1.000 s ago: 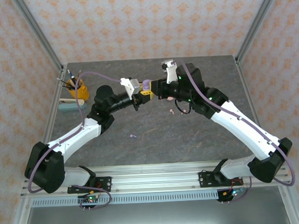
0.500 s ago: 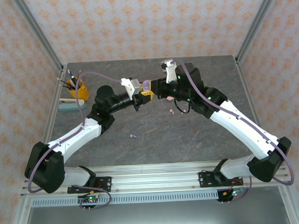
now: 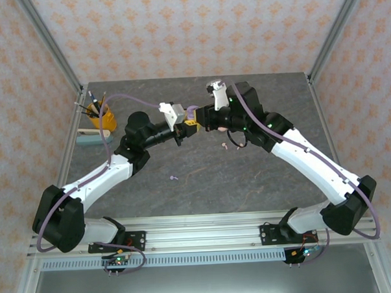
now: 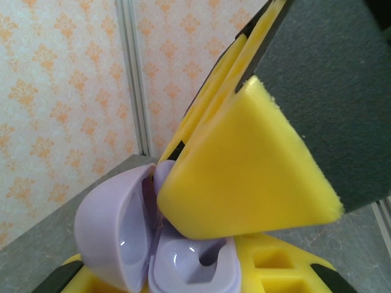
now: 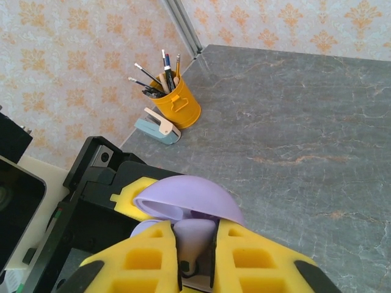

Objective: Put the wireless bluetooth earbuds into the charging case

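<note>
The lilac charging case point(image 3: 191, 112) is held above the table at mid-back, with my left gripper point(image 3: 185, 125) shut on its base. In the left wrist view its lid point(image 4: 113, 235) stands open and one socket in the base point(image 4: 195, 262) is empty. My right gripper point(image 5: 195, 235) is shut on a lilac earbud point(image 5: 197, 232), stem towards the camera, right at the open case under the lid point(image 5: 189, 198). A right finger point(image 4: 244, 177) covers part of the base. A loose lilac earbud point(image 3: 174, 178) and two pink ones point(image 3: 224, 145) lie on the table.
A yellow pencil cup point(image 3: 102, 115) and a teal stapler point(image 3: 94, 136) stand at the back left by the frame post. Something pink point(image 3: 215, 128) lies on the table under my right wrist. The grey table point(image 3: 204, 185) spreads in front of both arms.
My right wrist has edged slightly left, towards the case. The left arm and the case have stayed put, and the left grip is unchanged.
</note>
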Motion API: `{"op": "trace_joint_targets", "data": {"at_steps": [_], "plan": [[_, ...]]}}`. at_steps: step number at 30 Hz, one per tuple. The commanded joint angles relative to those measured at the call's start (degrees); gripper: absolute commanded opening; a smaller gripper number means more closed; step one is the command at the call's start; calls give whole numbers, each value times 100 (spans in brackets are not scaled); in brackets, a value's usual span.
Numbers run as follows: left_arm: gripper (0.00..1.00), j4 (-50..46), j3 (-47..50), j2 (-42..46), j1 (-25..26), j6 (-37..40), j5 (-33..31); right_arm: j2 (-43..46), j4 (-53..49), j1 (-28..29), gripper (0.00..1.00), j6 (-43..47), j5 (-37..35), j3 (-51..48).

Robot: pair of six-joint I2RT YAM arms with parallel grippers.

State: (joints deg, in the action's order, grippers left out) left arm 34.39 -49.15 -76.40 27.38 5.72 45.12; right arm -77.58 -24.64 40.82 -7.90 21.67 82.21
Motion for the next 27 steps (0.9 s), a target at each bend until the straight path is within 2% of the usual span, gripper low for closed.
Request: {"op": "trace_joint_targets", "data": {"at_steps": [1,5,8,15,21,27], "plan": [[0,430,-245,39,43,105,-21,-108,-410,67,22,60,202,55],[0,429,-218,36,44,101,-28,-100,-478,67,34,-90,-201,247],[0,459,-153,45,46,105,-45,-67,-498,65,39,-206,-433,407],[0,510,-21,90,47,121,-159,118,-421,26,54,-522,-629,770],[0,542,121,125,7,175,-456,648,-352,-224,59,-978,-816,667],[0,532,144,174,-255,202,-792,1147,-627,-263,60,-1446,-1071,-289]]}}
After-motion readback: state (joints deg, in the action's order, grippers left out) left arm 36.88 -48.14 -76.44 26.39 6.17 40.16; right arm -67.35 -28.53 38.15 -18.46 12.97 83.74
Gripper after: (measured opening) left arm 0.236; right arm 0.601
